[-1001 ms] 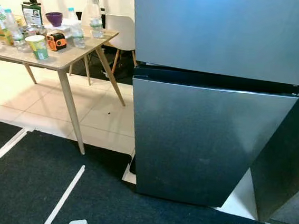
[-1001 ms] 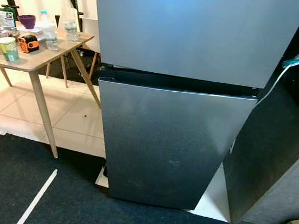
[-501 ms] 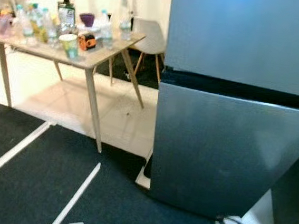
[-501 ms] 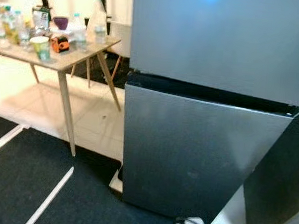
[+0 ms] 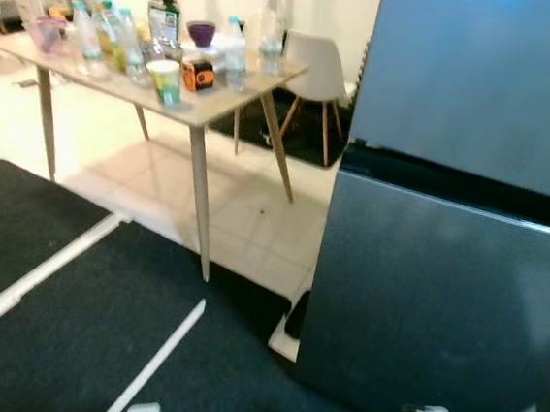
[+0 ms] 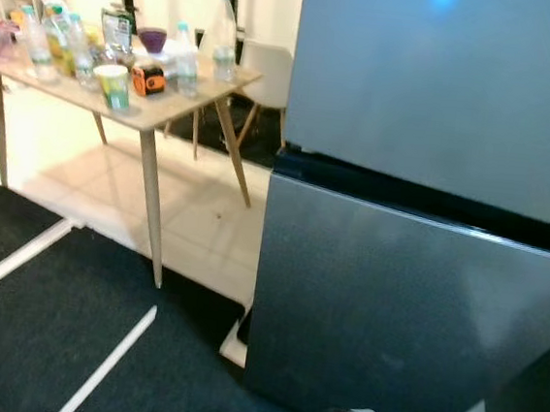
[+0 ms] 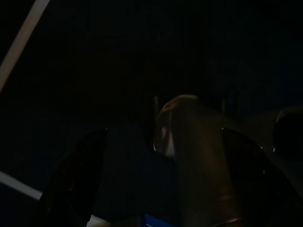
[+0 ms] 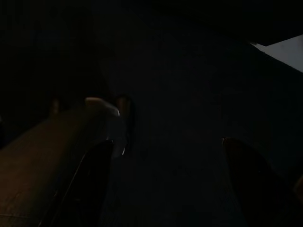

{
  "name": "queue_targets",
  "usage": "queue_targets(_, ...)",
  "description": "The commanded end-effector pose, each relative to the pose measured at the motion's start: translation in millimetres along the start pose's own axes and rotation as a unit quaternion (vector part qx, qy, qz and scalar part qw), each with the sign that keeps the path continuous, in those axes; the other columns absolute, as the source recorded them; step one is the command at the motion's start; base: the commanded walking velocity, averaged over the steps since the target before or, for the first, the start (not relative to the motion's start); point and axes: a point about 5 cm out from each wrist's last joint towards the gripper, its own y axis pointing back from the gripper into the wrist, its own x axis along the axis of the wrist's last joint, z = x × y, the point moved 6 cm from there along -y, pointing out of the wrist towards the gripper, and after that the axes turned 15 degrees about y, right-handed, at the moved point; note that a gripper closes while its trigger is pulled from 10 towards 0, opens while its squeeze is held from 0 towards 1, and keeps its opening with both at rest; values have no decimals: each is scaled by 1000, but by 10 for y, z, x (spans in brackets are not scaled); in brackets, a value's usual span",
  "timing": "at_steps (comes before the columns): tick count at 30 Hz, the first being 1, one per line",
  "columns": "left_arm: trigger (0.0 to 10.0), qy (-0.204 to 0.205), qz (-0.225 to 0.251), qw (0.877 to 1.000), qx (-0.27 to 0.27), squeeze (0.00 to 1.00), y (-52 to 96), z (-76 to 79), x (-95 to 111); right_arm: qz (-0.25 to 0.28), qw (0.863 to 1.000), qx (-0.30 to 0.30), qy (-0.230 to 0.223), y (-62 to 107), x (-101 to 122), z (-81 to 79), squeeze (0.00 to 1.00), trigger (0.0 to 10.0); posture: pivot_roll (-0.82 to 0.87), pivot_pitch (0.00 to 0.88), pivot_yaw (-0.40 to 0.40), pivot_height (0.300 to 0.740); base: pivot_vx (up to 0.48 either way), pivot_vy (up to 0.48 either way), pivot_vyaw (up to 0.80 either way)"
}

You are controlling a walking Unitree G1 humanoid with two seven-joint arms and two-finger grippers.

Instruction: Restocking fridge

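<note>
1. Fridge (image 5: pixel 448 232), both doors closed, stands ahead of my hanging grippers.
2. Left gripper (image 7: pixel 161 161) and right gripper (image 8: pixel 165 165) look spread, dark.
3. Bottles (image 5: pixel 235 54) crowd the table (image 5: pixel 217 103) ahead-left.

Fridge (image 5: pixel 448 232) runs off the top and right edges; bottles (image 5: pixel 233 54) on the table (image 5: pixel 217 103) too blurred to read; both wrist views nearly black.

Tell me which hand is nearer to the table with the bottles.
Probably left. The table stands on the robot's left; the left hand hangs over carpet with white tape, the right hand hangs toward the fridge.
</note>
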Motion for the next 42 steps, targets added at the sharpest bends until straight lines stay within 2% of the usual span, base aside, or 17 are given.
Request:
queue_targets(1, 10000, -4, -2, 1000, 3, 0, 10, -37, -15, 21, 999, -14, -19, 4, 117, 93, 0, 10000, -2, 0, 21, 740, 262, 0, 0)
queue_targets(4, 10000, -6, -3, 1000, 4, 0, 12, -43, -20, 48, 996, -36, -66, 9, 289, 203, 0, 10000, -1, 0, 20, 740, 262, 0, 0)
queue_targets(15, 10000, -10, -3, 1000, 8, 0, 11, -45, -21, 73, 993, -47, -76, 19, 470, 284, 0, 10000, -2, 0, 15, 740, 187, 0, 0)
queue_targets(20, 10000, -11, 0, 1000, 12, 0, 10, -50, -13, 108, 990, -44, -82, 34, 678, 309, 0, 10000, -2, 0, 13, 740, 0, 0, 0)
queue_targets(22, 10000, -9, 2, 1000, 14, 0, 10, -56, -1, 152, 982, -53, -100, 78, 956, 402, 0, 10000, 1, 0, 16, 740, 0, 0, 0)
queue_targets(23, 10000, -9, 2, 1000, 14, 0, 10, -56, -1, 152, 982, -53, -100, 78, 956, 402, 0, 10000, 1, 0, 16, 740, 0, 0, 0)
queue_targets(25, 10000, -8, 3, 1000, 15, 0, 10, -61, 8, 190, 974, -68, -107, 139, 1214, 506, 0, 10000, 1, 0, 19, 740, 0, 0, 0)
queue_targets(29, 10000, -6, 5, 1000, 18, 0, 12, -74, 17, 243, 961, -86, -104, 261, 1600, 656, 0, 10000, 4, 0, 19, 740, 0, 0, 0)
queue_targets(34, 10000, -3, 5, 1000, 18, 0, 12, -74, 13, 300, 944, -95, -97, 420, 2020, 748, 0, 10000, 9, 0, 18, 740, 0, 0, 0)
queue_targets(35, 10000, -3, 5, 1000, 18, 0, 12, -74, 13, 300, 944, -95, -97, 420, 2020, 748, 0, 10000, 9, 0, 18, 740, 0, 0, 0)
queue_targets(37, 10000, -3, 4, 1000, 17, 0, 10, -66, 7, 320, 938, -92, -96, 480, 2174, 747, 0, 10000, 10, 0, 18, 740, 0, 0, 0)
queue_targets(41, 10000, -3, 5, 1000, 16, 0, 10, -63, 6, 324, 937, -90, -90, 489, 2216, 725, 0, 10000, 10, 0, 18, 740, 0, 0, 0)
queue_targets(42, 10000, -2, 5, 1000, 15, 0, 8, -55, 7, 321, 940, -83, -85, 468, 2204, 676, 0, 10000, 11, 0, 14, 740, 0, 0, 0)
